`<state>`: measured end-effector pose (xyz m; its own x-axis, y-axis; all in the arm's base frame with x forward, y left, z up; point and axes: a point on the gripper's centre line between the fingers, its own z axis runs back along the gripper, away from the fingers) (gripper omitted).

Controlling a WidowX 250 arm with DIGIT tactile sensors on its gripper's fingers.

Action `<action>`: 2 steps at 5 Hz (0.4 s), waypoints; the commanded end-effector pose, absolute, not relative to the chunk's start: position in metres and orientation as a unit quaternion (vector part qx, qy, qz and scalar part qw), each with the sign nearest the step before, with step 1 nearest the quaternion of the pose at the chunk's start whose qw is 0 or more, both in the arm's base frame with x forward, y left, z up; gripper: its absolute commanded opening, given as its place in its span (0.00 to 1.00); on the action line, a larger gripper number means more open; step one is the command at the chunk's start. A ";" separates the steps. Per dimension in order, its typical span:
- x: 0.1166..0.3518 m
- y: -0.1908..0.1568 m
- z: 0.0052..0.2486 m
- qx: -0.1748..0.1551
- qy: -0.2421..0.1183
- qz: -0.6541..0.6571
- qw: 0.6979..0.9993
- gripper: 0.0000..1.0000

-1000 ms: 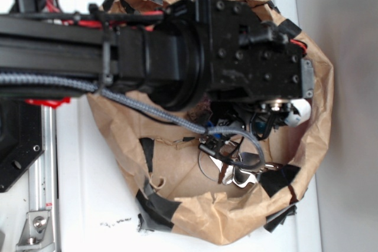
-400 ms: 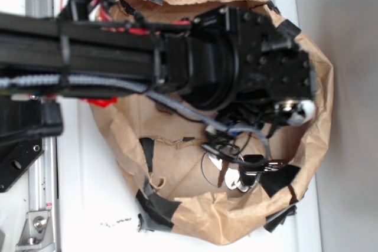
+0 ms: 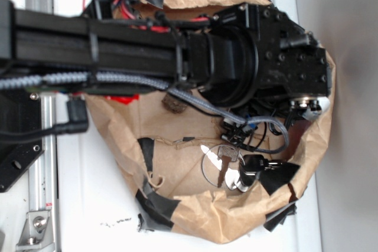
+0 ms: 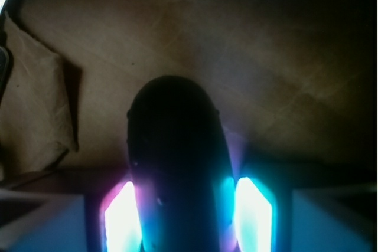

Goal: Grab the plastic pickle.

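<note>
The pickle (image 4: 176,163) is seen clamped between the glowing pads (image 4: 254,210) of the claw (image 4: 188,216) inside a paper bag (image 3: 195,205); keys (image 3: 233,169) are seen nearby, no writing legible

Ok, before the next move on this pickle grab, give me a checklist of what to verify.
1. Pickle lined up in the tool: ok, it sits between both lit fingers.
2. Grip firmly closed: cannot tell, contact is lost in the glare.
3. Nothing else between the fingers: ok, only the pickle shows there.
4. Cable free of the keys: cannot tell, it loops close above them.
5. Rock out of the way: ok, it lies back under the arm.
6. Bag wall clear of the tool: cannot tell, the arm hides it.
</note>
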<state>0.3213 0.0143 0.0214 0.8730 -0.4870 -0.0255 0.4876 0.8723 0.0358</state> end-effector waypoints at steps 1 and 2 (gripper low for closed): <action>0.297 0.006 0.100 -0.002 -0.073 -0.121 0.990 0.00; 0.278 0.012 0.151 -0.029 -0.054 -0.061 0.996 0.00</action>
